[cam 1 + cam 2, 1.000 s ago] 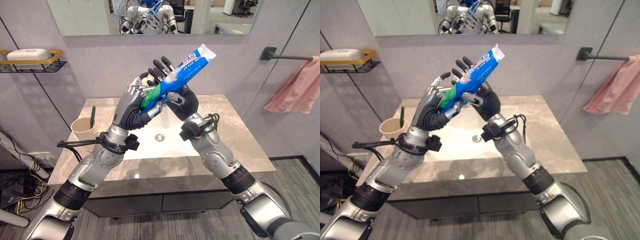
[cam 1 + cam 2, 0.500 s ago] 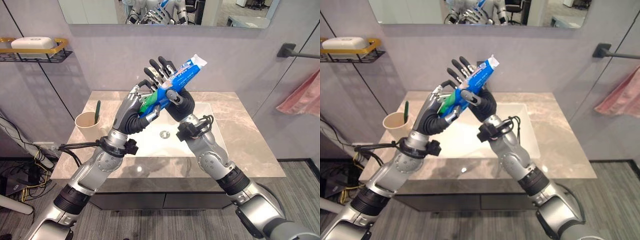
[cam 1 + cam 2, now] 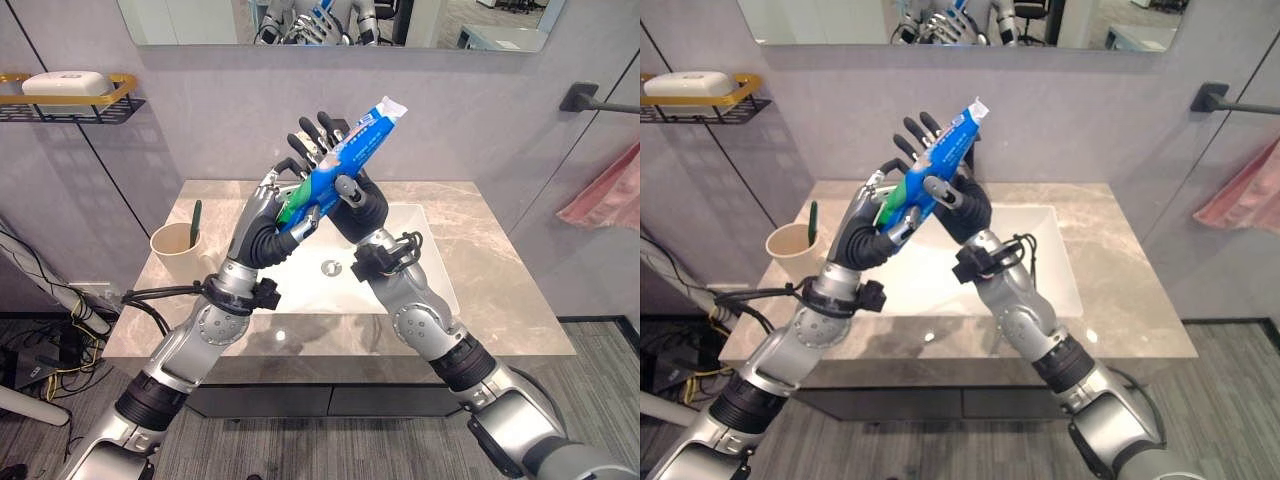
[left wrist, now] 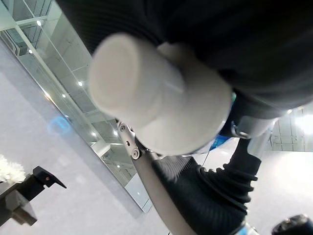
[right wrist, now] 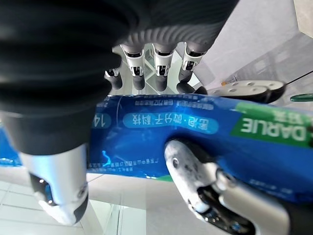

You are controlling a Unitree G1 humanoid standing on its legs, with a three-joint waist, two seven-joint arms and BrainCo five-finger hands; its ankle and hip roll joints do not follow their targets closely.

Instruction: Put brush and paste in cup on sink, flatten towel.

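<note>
A blue toothpaste tube (image 3: 340, 165) with a green lower end is held slanted in the air above the sink (image 3: 425, 262). My left hand (image 3: 268, 215) is curled round the green end; the tube's white cap (image 4: 146, 93) shows close up in the left wrist view. My right hand (image 3: 360, 205) backs the tube with straight fingers (image 5: 161, 63) while its thumb (image 5: 195, 171) presses on the tube (image 5: 195, 127). A beige cup (image 3: 175, 252) stands on the counter's left with a green toothbrush (image 3: 195, 222) upright in it. A pink towel (image 3: 605, 190) hangs bunched at the far right.
The grey marble counter (image 3: 490, 310) surrounds the white basin. A towel bar (image 3: 590, 97) is fixed to the right wall. A gold wire shelf (image 3: 105, 105) with a white box (image 3: 62, 85) hangs at the upper left. A mirror (image 3: 200, 20) runs along the top.
The camera has shifted, so the whole scene sits differently. The tube now tilts a little steeper, its flat end higher. Both hands have stayed on it.
</note>
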